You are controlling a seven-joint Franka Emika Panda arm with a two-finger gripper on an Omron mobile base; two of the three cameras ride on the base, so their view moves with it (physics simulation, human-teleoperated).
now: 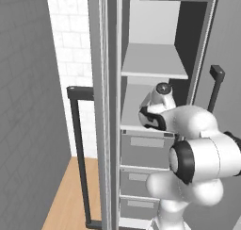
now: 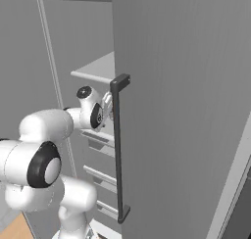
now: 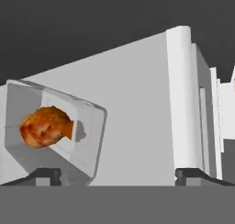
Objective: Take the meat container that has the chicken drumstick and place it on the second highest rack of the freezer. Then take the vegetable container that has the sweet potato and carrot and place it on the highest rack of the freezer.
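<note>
My claw (image 3: 117,175) is standing wide open, its two dark fingertips (image 3: 46,176) spread far apart at the bottom of the hand view, and it is gripping nothing. One fingertip is sitting just below the near corner of the meat container (image 3: 87,140); whether it is touching the container I cannot tell. The other fingertip is well apart from the container, at the pale front edge of the shelf.

The meat container, a pale grey open tray, is resting on the flat light-grey shelf (image 3: 133,108) inside the freezer (image 1: 141,144). The chicken drumstick (image 3: 45,126), a glossy orange-brown lump much smaller than the container, is lying inside the container.

In the left base view my arm (image 1: 202,153) is reaching into the freezer at the level of the lower shelf (image 1: 132,106), below the highest rack (image 1: 153,59) and above the stacked grey drawers (image 1: 146,149). In the right base view my wrist (image 2: 93,110) is passing behind the freezer door's dark bar handle (image 2: 117,150).
</note>
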